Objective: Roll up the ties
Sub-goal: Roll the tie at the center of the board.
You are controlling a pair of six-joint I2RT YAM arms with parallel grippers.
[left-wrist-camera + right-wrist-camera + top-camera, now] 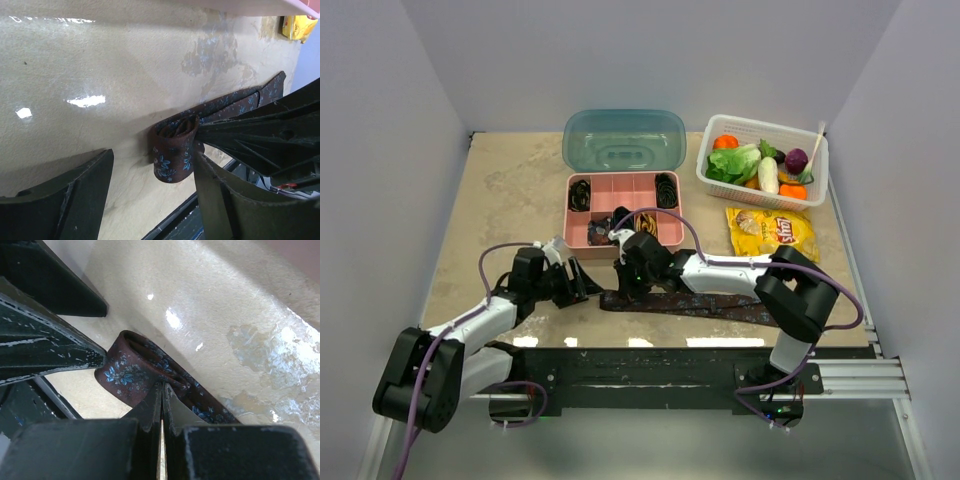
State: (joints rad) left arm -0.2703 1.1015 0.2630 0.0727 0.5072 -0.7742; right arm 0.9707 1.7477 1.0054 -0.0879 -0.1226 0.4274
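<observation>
A dark brown-maroon tie with blue flowers lies flat along the table's front (705, 305). Its left end is rolled into a small coil (619, 298), which also shows in the left wrist view (174, 150) and the right wrist view (125, 377). My right gripper (631, 284) is shut, its tips pinching the tie at the coil's side (162, 387). My left gripper (582, 285) is open, one fingertip at the coil's left end and the other clear of it (152, 162). Small rolled ties sit in the pink box: black ones (579, 193), (666, 190) and a gold one (645, 222).
The pink compartment box (620, 205) stands just behind the grippers, with its teal lid (623, 140) behind it. A white basket of vegetables (763, 160) and a yellow chips bag (772, 232) are at the right. A black rail (650, 365) runs along the front edge.
</observation>
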